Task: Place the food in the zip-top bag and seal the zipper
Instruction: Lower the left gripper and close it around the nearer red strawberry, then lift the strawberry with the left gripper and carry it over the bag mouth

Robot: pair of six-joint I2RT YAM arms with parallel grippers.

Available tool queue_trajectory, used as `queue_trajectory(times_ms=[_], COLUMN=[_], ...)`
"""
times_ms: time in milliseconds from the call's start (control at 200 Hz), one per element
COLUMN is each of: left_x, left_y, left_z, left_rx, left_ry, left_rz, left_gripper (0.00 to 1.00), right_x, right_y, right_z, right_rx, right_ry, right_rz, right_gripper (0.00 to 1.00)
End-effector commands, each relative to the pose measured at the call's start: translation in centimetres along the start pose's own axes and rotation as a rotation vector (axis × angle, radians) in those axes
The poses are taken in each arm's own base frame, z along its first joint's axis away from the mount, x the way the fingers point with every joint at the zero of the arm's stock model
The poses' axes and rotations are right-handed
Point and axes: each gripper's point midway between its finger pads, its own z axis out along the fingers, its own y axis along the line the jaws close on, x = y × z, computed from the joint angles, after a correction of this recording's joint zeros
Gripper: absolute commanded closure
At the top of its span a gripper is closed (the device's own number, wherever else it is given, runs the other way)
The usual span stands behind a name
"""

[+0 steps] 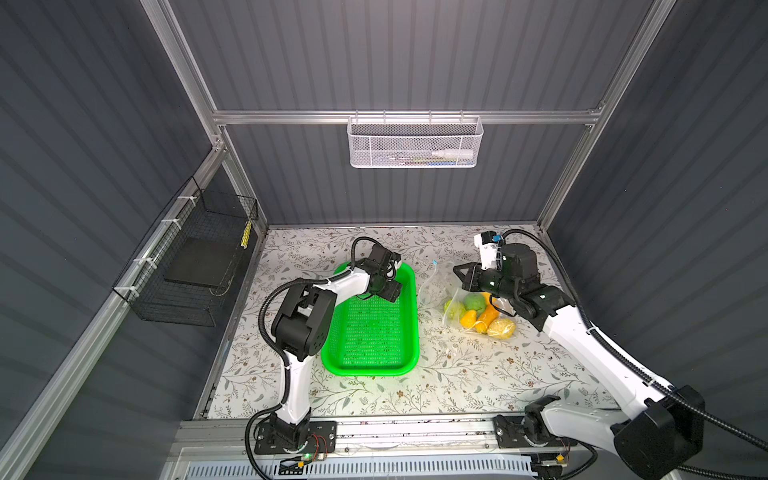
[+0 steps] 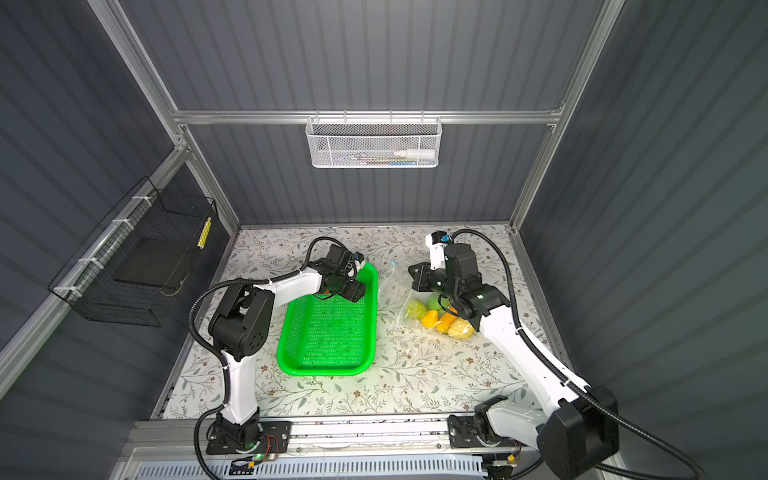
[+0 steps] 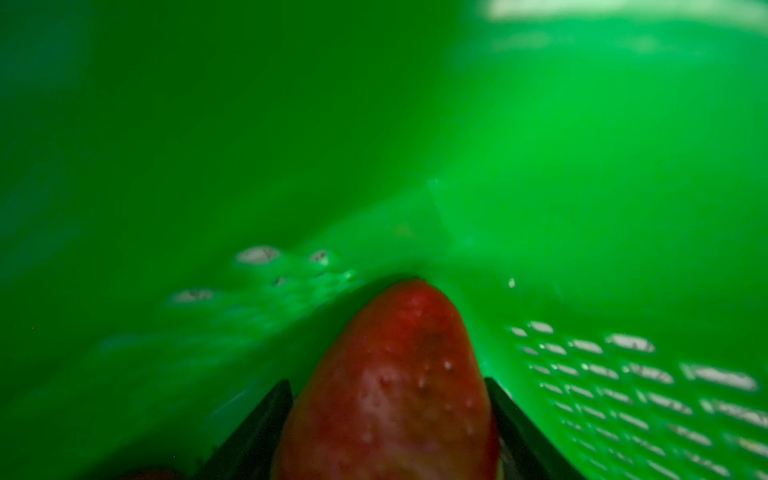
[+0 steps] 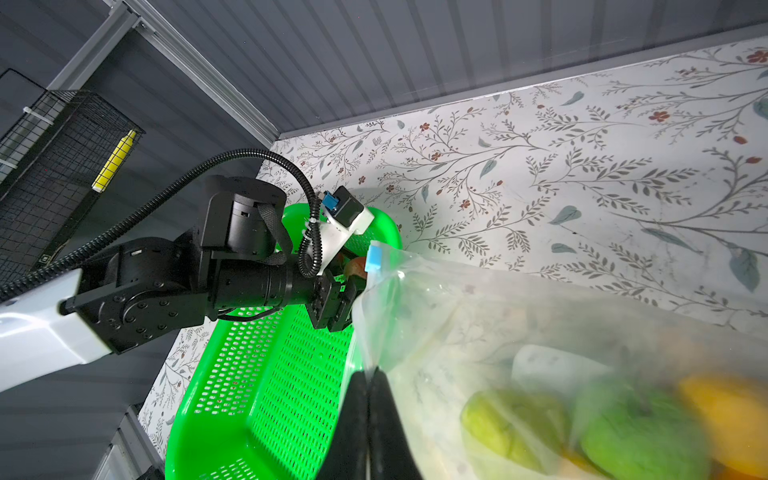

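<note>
My left gripper [image 1: 390,291] [image 2: 353,291] reaches into the far end of the green basket [image 1: 412,328] [image 3: 374,124]. Its jaws [image 3: 386,382] press both sides of a red strawberry [image 3: 395,365], whose tip touches the basket wall. The clear zip-top bag [image 1: 436,286] [image 2: 392,286] [image 4: 457,316] lies right of the basket. It holds green balls [image 1: 473,301], yellow and orange pieces [image 1: 467,319] and a pale yellow ridged one [image 1: 500,328]. My right gripper [image 1: 457,270] [image 2: 412,271] [image 4: 369,374] is shut on the bag's mouth edge and holds it up. The zipper's light-blue slider [image 1: 435,262] [image 4: 374,257] sits at the far corner.
A white mesh basket [image 1: 415,143] hangs on the back rail. A black wire basket [image 1: 195,257] is fixed to the left wall. Grey walls close in the floral table [image 1: 457,374] on three sides. The rest of the green basket's floor [image 2: 328,332] shows another red piece lying on it, by my left gripper.
</note>
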Motion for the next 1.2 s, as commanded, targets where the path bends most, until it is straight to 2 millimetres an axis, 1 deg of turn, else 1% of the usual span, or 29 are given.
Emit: queue_trajectory(times_ms=[0, 95, 160, 300, 450, 455, 465, 480, 560, 605, 715, 805, 825, 930, 1021, 1061, 1196], left_x=[0.0, -0.3, -0.6, -2.0, -4.2, -4.2, -3.2, -3.1, -4.0, -4.6, -6.5, -8.0, -8.3, -9.8, -10.8, -11.0, -11.3], left_y=[-0.2, -0.4, -0.6, -1.1, -2.0, -2.0, -2.1, -2.2, -2.9, -3.4, -5.4, -6.9, -7.7, -9.9, -11.6, -12.2, -13.8], left_z=[0.3, -0.1, -0.8, -3.4, -7.1, -7.2, -6.9, -7.1, -9.0, -10.0, -13.1, -15.3, -15.9, -18.1, -19.3, -19.5, -19.3], left_rx=[0.002, 0.008, 0.015, 0.031, 0.067, 0.069, 0.073, 0.077, 0.108, 0.135, 0.228, 0.285, 0.328, 0.437, 0.521, 0.546, 0.600], left_ry=[0.014, 0.005, -0.009, -0.066, -0.151, -0.152, -0.131, -0.132, -0.174, -0.199, -0.293, -0.360, -0.371, -0.440, -0.484, -0.492, -0.482], left_rz=[0.021, 0.015, 0.004, -0.032, -0.059, -0.059, -0.064, -0.068, -0.080, -0.090, -0.101, -0.110, -0.107, -0.122, -0.130, -0.133, -0.127], left_gripper=[0.36, 0.41, 0.42, 0.43, 0.44, 0.44, 0.44, 0.44, 0.44, 0.44, 0.44, 0.44, 0.44, 0.44, 0.44, 0.44, 0.44], right_x=[-0.9, -1.0, -0.9, -1.0, -1.2, -1.2, -1.2, -1.2, -1.1, -1.2, -1.2, -1.4, -1.4, -1.6, -1.7, -1.7, -1.8], right_y=[0.6, 0.6, 0.6, 0.5, 0.7, 0.7, 0.7, 0.7, 0.7, 0.6, 0.7, 0.7, 0.7, 0.8, 0.8, 0.8, 0.7], right_z=[-0.6, -0.6, -0.6, -0.7, -0.6, -0.6, -0.6, -0.6, -0.6, -0.6, -0.6, -0.6, -0.5, -0.5, -0.4, -0.4, -0.2], right_rx=[-0.004, -0.004, -0.001, 0.001, -0.005, -0.005, -0.005, -0.005, -0.003, -0.003, -0.004, -0.006, -0.008, -0.012, -0.011, -0.009, -0.003], right_ry=[-0.025, -0.026, -0.024, -0.029, -0.035, -0.035, -0.035, -0.036, -0.035, -0.035, -0.039, -0.044, -0.044, -0.049, -0.050, -0.050, -0.052], right_rz=[-0.020, -0.022, -0.021, -0.022, -0.022, -0.021, -0.022, -0.021, -0.021, -0.019, -0.016, -0.013, -0.013, -0.012, -0.013, -0.013, -0.015], right_gripper=[1.00, 1.00, 1.00, 1.00, 1.00, 1.00, 1.00, 1.00, 1.00, 1.00, 1.00, 1.00, 1.00, 1.00, 1.00, 1.00, 1.00])
